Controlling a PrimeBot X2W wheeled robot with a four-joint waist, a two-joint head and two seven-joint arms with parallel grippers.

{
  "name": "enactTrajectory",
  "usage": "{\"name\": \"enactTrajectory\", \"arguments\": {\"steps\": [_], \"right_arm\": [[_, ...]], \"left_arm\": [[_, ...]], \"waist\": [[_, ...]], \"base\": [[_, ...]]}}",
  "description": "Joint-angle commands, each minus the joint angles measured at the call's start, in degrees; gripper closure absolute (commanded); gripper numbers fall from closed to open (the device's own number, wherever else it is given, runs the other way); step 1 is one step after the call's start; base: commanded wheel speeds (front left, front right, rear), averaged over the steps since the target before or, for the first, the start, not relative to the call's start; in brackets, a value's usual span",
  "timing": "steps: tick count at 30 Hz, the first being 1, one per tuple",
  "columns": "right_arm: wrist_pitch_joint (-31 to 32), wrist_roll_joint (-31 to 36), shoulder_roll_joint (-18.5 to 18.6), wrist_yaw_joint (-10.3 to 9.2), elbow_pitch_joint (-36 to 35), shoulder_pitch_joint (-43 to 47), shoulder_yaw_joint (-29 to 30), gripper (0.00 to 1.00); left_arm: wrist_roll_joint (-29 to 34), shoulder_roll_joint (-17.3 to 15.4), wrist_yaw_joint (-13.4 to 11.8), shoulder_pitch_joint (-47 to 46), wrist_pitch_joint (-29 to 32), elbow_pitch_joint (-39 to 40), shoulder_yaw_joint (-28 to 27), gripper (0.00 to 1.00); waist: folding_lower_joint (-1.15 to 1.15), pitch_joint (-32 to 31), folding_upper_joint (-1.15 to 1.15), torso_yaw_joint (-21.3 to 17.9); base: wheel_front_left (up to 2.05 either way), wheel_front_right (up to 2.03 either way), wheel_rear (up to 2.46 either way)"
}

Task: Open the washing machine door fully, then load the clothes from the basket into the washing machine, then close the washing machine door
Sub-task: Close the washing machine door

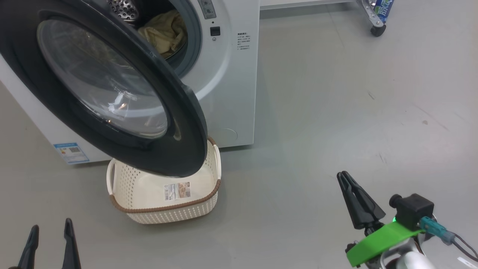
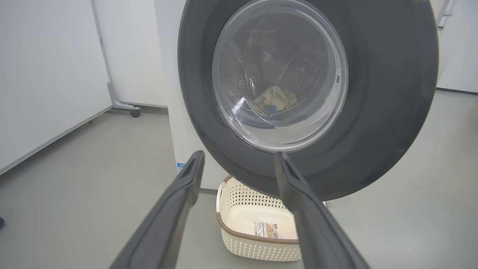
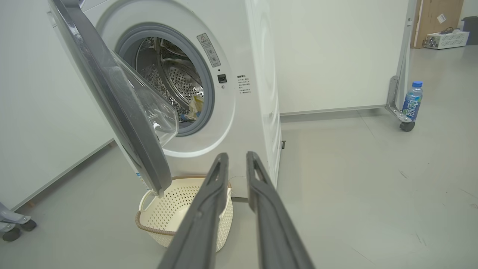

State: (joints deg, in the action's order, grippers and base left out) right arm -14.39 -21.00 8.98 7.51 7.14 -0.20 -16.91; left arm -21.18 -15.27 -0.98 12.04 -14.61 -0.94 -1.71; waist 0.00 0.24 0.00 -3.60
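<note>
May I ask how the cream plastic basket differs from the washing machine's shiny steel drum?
The basket shows a bare base with a label sticker; the drum holds pale yellow clothes. The basket is rectangular, opening upward; the drum is round, opening forward. Both are perforated.

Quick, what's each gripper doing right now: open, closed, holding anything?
Left gripper: wide open, holding nothing.
Right gripper: narrowly open, fingers nearly together, holding nothing.
</note>
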Motion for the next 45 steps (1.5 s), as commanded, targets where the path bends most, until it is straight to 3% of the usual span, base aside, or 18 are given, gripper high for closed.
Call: {"name": "enactTrajectory", "arguments": {"steps": [1,11,20,27,33,45], "right_arm": [[-0.6,0.5,0.4,-0.02,-1.9,-1.5,-0.6,1.00],[-0.6,0.9,0.0,-0.02,-3.7,-2.3,1.8,1.00],[-0.6,2.8,1.8,-0.02,-15.8,-9.4,-0.6,1.00],[0.2,2.8,3.3,-0.02,-23.9,-19.7,-9.2,1.00],[2.2,1.3,2.3,-0.02,-25.5,-25.6,-18.3,1.00],[3.1,-4.0,0.4,-0.02,-12.8,-28.4,-36.0,1.00]], "left_arm": [[0.6,-0.6,0.2,-1.8,-0.4,1.7,-2.8,0.00],[1.0,-0.1,0.7,-2.3,-0.4,1.6,-3.5,0.00],[1.4,0.3,1.1,-2.9,-0.4,1.6,-3.9,0.00],[1.9,1.2,1.8,-4.4,-0.4,1.2,-3.3,0.00],[2.3,2.3,2.7,-5.9,-0.4,0.5,-2.5,0.00],[3.4,5.5,5.2,-9.4,-0.4,-1.5,-1.7,0.00]], "waist": [[0.00,0.0,0.00,0.0],[0.00,0.6,0.00,0.1],[0.00,1.1,0.00,0.9],[0.00,1.9,0.00,3.1],[0.00,2.9,0.00,5.8],[0.00,6.8,0.00,11.7]], "base": [[0.00,0.00,0.00],[0.00,0.00,0.00],[0.00,0.00,0.00],[0.00,0.00,0.00],[0.00,0.00,0.00],[0.00,0.00,0.00]]}}
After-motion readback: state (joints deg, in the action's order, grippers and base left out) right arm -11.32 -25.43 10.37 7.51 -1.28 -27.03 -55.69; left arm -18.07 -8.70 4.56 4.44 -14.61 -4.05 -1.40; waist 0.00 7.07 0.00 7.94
